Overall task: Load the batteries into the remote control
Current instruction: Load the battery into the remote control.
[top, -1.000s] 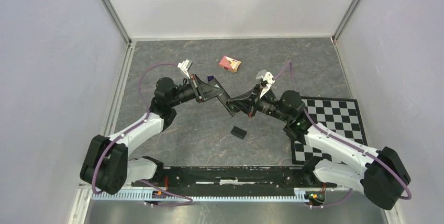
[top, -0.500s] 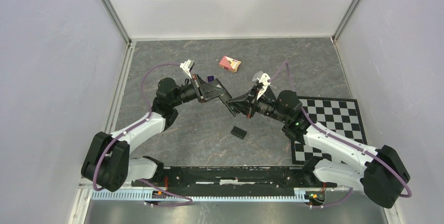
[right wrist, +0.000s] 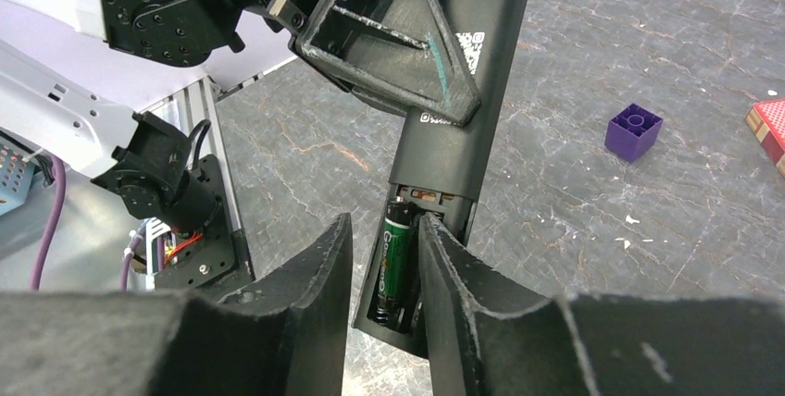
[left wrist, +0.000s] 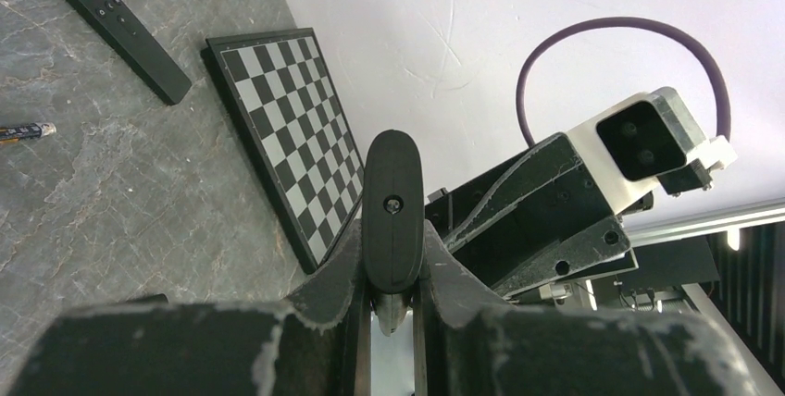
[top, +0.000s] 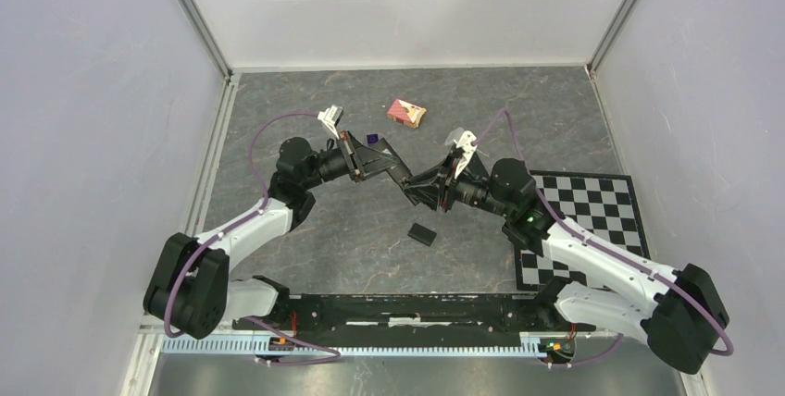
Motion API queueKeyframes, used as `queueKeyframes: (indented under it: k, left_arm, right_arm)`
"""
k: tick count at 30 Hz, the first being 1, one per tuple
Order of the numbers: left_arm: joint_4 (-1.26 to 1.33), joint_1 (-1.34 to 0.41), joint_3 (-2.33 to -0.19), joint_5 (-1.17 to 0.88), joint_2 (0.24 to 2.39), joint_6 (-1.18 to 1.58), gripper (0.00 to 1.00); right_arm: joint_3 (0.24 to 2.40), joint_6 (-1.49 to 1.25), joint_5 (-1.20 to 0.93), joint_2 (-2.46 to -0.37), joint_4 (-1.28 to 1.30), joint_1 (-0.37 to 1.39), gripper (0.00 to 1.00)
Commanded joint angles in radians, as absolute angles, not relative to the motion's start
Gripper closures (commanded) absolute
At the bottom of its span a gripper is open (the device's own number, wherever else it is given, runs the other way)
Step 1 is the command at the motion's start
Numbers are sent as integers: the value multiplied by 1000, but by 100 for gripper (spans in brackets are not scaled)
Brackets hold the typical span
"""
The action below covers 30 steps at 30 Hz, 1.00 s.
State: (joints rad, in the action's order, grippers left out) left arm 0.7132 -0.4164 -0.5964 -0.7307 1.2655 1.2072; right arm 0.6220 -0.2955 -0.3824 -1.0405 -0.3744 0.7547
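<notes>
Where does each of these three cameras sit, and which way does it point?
Top external: high behind the arms, looking down at the table; the left arm and right arm show.
Left wrist: on the left arm, looking along the left pincer, which clamps the remote control, toward the checkerboard.
Right wrist: on the right arm, looking past the right pincer at the green battery in the remote control.
Shared: top and right wrist views both show the purple cube.

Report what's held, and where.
Left gripper clamps the remote near the end opposite its battery bay. Right gripper holds nothing, jaws open astride the battery.
</notes>
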Motion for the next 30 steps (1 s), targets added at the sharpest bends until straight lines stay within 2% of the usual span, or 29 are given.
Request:
queueKeyframes:
  k: [1,11,13,17,24,30]
  left_arm:
    - [764,-421,-627,-749,1244,1225,98]
    - [742,-420,-630,-717,1230,1162,98]
    - [744,-421,-628,-704,1228,1149,98]
    - [766,-420,-627,-668,1228,1142,98]
    - [834,-420,-629,-613,1247,1165,98]
    - [883,-436,-619,-586,1270,1186,98]
  right_arm:
    - [694,-304,-343,-1037,-343,753,60]
    - [821,-408,-243,-1031,-181,743,36]
    - [836,-463,-194,-1028,-139,739,22]
    - [832,-678,-83,-1029,-38,733,2]
    - [610,-1047,-123,-1004,-345,733,2]
    - [544,-1174,-159,-1023,-572,734,2]
